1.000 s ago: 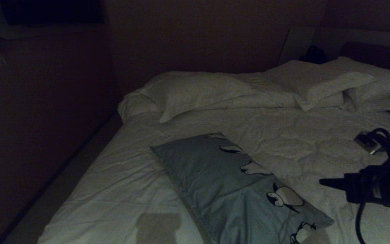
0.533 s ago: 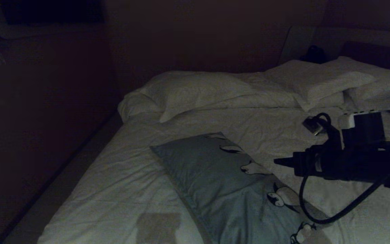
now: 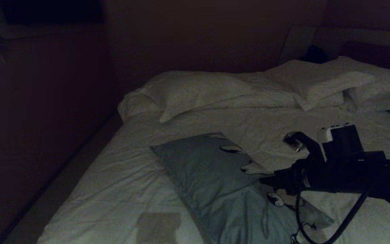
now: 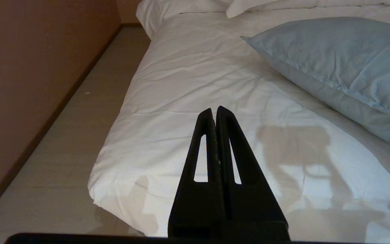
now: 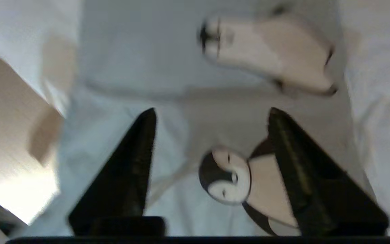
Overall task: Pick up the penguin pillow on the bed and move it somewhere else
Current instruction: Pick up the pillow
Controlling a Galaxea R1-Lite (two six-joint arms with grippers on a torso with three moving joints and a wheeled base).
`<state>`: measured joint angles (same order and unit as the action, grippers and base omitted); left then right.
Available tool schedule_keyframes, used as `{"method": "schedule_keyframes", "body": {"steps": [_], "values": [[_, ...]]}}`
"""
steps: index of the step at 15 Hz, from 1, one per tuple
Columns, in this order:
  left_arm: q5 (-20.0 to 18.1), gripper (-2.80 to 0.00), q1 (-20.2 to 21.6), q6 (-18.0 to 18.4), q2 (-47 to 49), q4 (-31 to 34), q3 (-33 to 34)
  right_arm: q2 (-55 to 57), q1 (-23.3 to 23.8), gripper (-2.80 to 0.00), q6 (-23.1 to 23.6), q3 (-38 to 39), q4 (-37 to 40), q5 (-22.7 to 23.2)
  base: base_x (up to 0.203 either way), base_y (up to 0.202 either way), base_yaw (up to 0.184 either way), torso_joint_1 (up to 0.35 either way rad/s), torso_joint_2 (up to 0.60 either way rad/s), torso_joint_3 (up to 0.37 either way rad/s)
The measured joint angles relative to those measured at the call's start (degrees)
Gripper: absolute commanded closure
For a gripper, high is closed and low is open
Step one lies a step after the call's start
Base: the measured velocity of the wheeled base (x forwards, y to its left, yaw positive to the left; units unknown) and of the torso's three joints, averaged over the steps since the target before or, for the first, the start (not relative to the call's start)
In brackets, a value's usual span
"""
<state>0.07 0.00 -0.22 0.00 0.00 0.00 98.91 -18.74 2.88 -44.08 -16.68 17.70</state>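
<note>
Head view, right hand (image 3: 266,180) over penguin pillow (image 3: 215,176)

Right end effector (image 3: 266,181) hovers over the penguin pillow (image 3: 215,176) on the bed (image 3: 120,176).

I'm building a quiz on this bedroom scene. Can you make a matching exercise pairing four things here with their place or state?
Things:
1. penguin pillow
2. right gripper
3. left gripper
4. white pillows

Place or state:
A. fingers pressed together, above the bed's corner nearest the floor
B. stacked at the far end of the bed
C. lying flat on the duvet, penguins along one edge
D. fingers spread apart over a penguin print

Pairs: 1-C, 2-D, 3-A, 4-B
</note>
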Motion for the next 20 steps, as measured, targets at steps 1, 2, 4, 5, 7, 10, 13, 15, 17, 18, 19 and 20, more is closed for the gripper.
{"method": "schedule_keyframes", "body": {"steps": [1,2,4,5,7,10,13,15,17,18,19,20], "values": [[0.0,0.00,0.0,0.0,0.0,0.0,0.0,0.8,-0.1,-2.80,2.1,0.7,0.1,-0.5,0.000,0.000,0.000,0.000,0.00,0.000],[0.0,0.00,0.0,0.0,0.0,0.0,0.0,1.9,-0.1,-2.80,4.3,1.3,0.0,-1.2,0.000,0.000,0.000,0.000,0.00,0.000],[0.0,0.00,0.0,0.0,0.0,0.0,0.0,4.2,0.0,-2.80,7.8,1.7,-0.4,-2.9,0.000,0.000,0.000,0.000,0.00,0.000],[0.0,0.00,0.0,0.0,0.0,0.0,0.0,5.5,0.0,-2.80,9.5,1.8,-0.6,-3.4,0.000,0.000,0.000,0.000,0.00,0.000],[0.0,0.00,0.0,0.0,0.0,0.0,0.0,8.0,0.0,-2.80,11.7,1.8,-1.7,-3.4,0.000,0.000,0.000,0.000,0.00,0.000],[0.0,0.00,0.0,0.0,0.0,0.0,0.0,11.9,0.0,-2.80,12.3,1.7,-3.8,-1.2,0.000,0.000,0.000,0.000,0.00,0.000],[0.0,0.00,0.0,0.0,0.0,0.0,0.0,16.2,-0.2,-2.80,10.3,0.1,-4.4,2.8,0.000,0.000,0.000,0.000,0.00,0.000],[0.0,0.00,0.0,0.0,0.0,0.0,0.0,19.1,-0.4,-2.80,8.2,-1.0,-4.4,5.4,0.000,0.000,0.000,0.000,0.00,0.000],[0.0,0.00,0.0,0.0,0.0,0.0,0.0,21.5,-1.2,-2.80,7.0,-1.4,-4.5,6.7,0.000,0.000,0.000,0.000,0.00,0.000],[0.0,0.00,0.0,0.0,0.0,0.0,0.0,22.6,-1.9,-2.80,6.8,-1.5,-4.5,6.9,0.000,0.000,0.000,0.000,0.00,0.000],[0.0,0.00,0.0,0.0,0.0,0.0,0.0,23.5,-2.3,-2.80,6.8,-1.6,-4.5,6.8,0.000,0.000,0.000,0.000,0.00,0.000],[0.0,0.00,0.0,0.0,0.0,0.0,0.0,24.3,-2.6,-2.80,6.8,-1.7,-4.5,6.7,0.000,0.000,0.000,0.000,0.00,0.000]]}}
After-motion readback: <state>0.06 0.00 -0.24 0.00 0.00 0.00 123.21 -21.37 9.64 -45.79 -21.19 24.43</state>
